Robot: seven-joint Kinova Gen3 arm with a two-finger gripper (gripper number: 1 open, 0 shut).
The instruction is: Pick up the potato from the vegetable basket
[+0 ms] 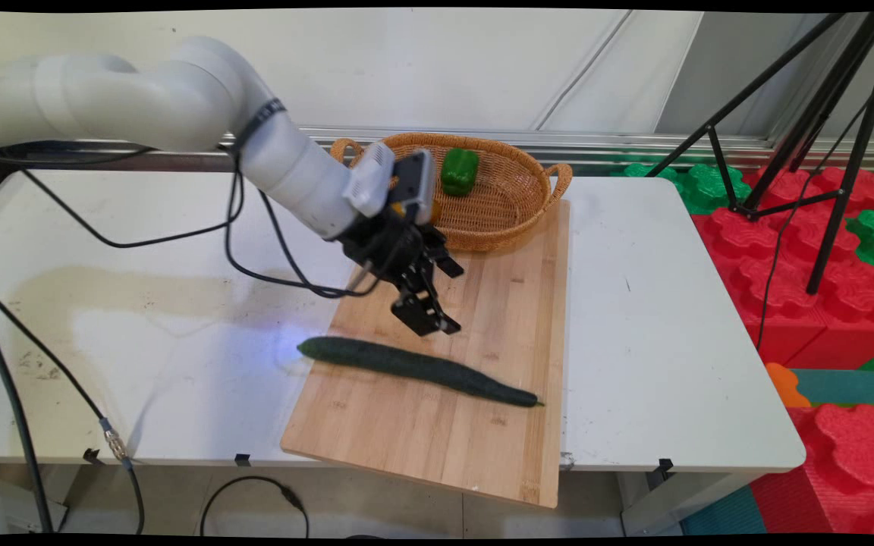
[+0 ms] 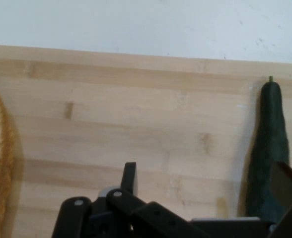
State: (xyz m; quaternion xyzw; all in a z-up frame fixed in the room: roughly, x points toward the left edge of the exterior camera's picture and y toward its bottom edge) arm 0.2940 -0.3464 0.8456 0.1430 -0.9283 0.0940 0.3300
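Currently the claw (image 1: 428, 322) hangs mid-frame over the wooden cutting board (image 1: 482, 447), just above the cucumber (image 1: 416, 369), not touching it. Fingers spread, holding nothing; in the hand view one finger (image 2: 129, 178) sits centre-bottom, the other at the right edge in front of the cucumber (image 2: 269, 163). Cucumber lies slantwise across the board, left tip over the board's left edge onto the white counter (image 1: 657, 341). Wicker basket (image 1: 524, 212) sits top centre, overlapping the board's far end, with a green pepper (image 1: 458, 171) inside.
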